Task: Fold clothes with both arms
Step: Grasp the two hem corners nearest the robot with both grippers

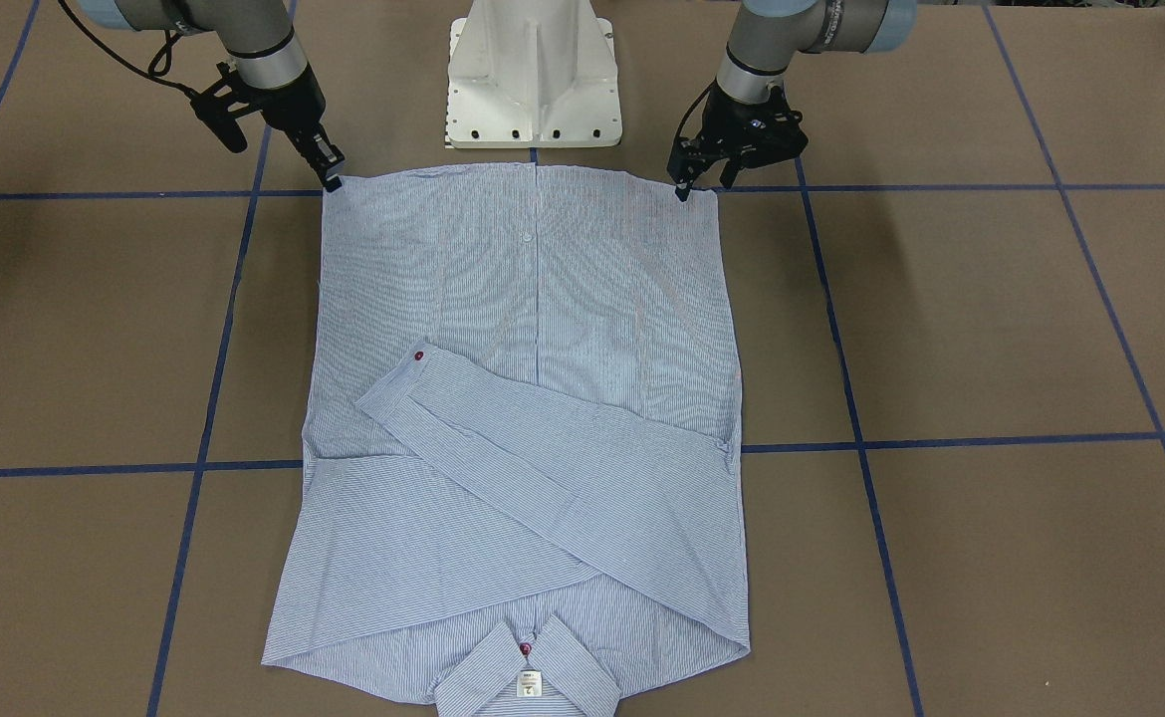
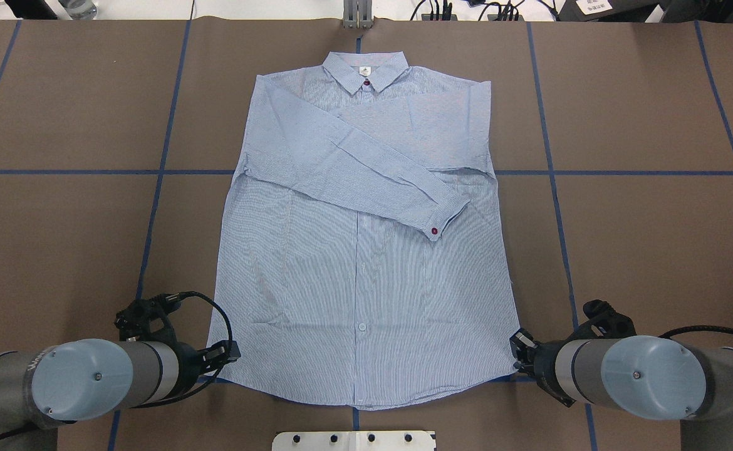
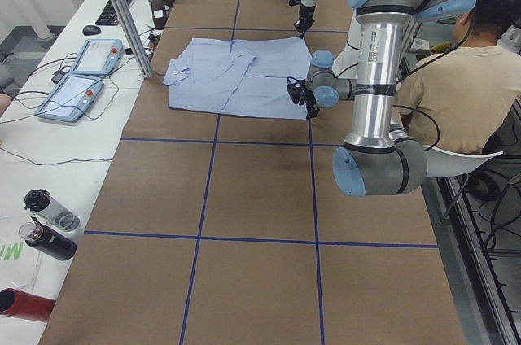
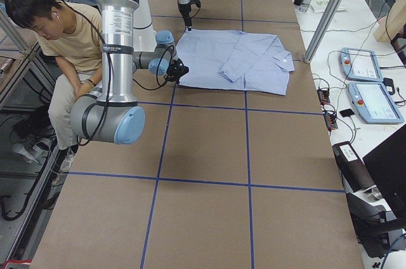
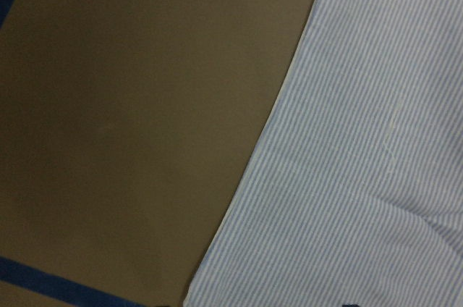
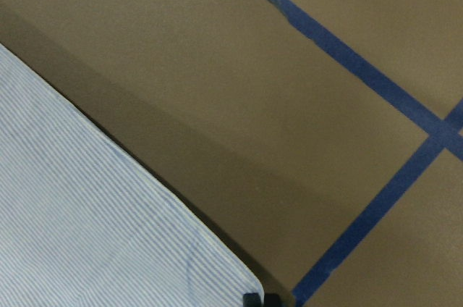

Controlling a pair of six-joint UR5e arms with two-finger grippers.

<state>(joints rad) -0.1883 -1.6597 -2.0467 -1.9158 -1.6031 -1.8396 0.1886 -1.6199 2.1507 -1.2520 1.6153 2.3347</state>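
Note:
The light blue striped shirt (image 1: pixel 533 299) lies flat on the brown table, front up. Its collar is at the far side from the robot, and both sleeves are folded across the chest (image 2: pixel 360 250). My left gripper (image 1: pixel 683 189) is at the hem's corner on my left and is still wide open, closing. In the left wrist view only a fingertip (image 5: pixel 349 305) shows over the cloth (image 5: pixel 362 140). My right gripper (image 1: pixel 332 179) is at the other hem corner. Its fingertips (image 6: pixel 251 298) are together at the cloth's edge (image 6: pixel 72 213), which casts a shadow.
The white pedestal base (image 1: pixel 533 80) stands just behind the hem. Blue tape lines (image 1: pixel 941 440) cross the table. A seated person (image 3: pixel 464 68) is behind the robot. Teach pendants (image 3: pixel 81 76) and bottles (image 3: pixel 49 223) lie on the side bench.

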